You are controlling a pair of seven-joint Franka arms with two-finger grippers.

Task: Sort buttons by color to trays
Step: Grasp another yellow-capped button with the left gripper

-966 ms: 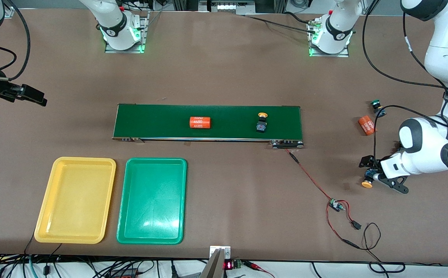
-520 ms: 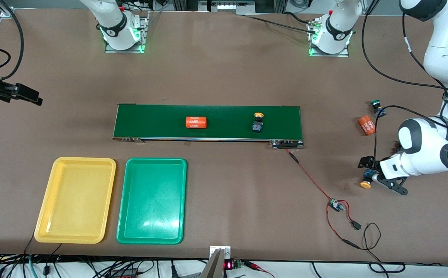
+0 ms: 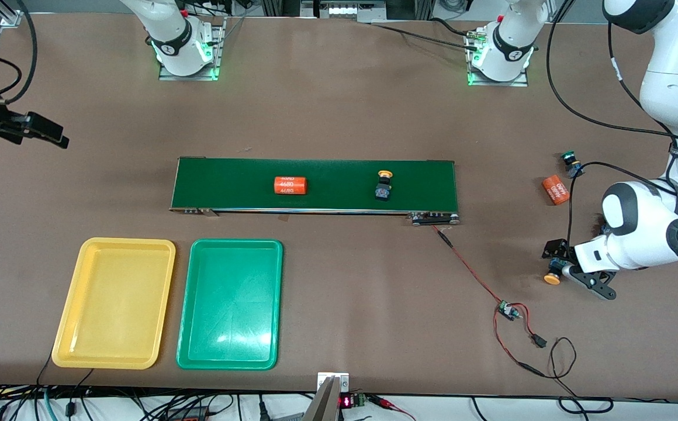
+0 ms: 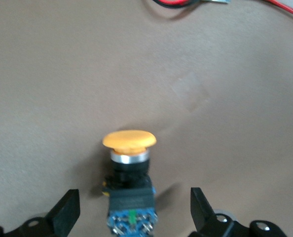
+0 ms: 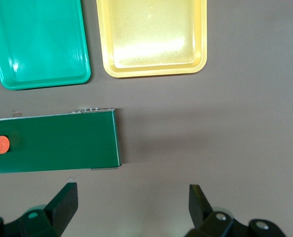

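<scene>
A yellow-capped button (image 3: 552,277) lies on the table at the left arm's end. My left gripper (image 3: 568,268) is low around it. In the left wrist view the button (image 4: 130,170) sits between the spread fingers (image 4: 67,212), which do not touch it. A second yellow button (image 3: 383,186) rides on the dark-green conveyor belt (image 3: 339,175). A green button (image 3: 569,158) lies on the table beside the left arm. The yellow tray (image 3: 114,303) and the green tray (image 3: 231,304) are empty. My right gripper (image 3: 44,131) is open and empty over bare table; its wrist view shows both trays (image 5: 151,39).
An orange 4680 cylinder (image 3: 289,185) lies on the belt, and another (image 3: 555,190) on the table near the green button. A red-black wire with a small board (image 3: 507,310) runs from the belt's end toward the front camera.
The cylinder and the yellow button on the belt have moved toward the right arm's end. My left gripper has shifted slightly around its button. My right gripper has drifted toward the robots' bases.
</scene>
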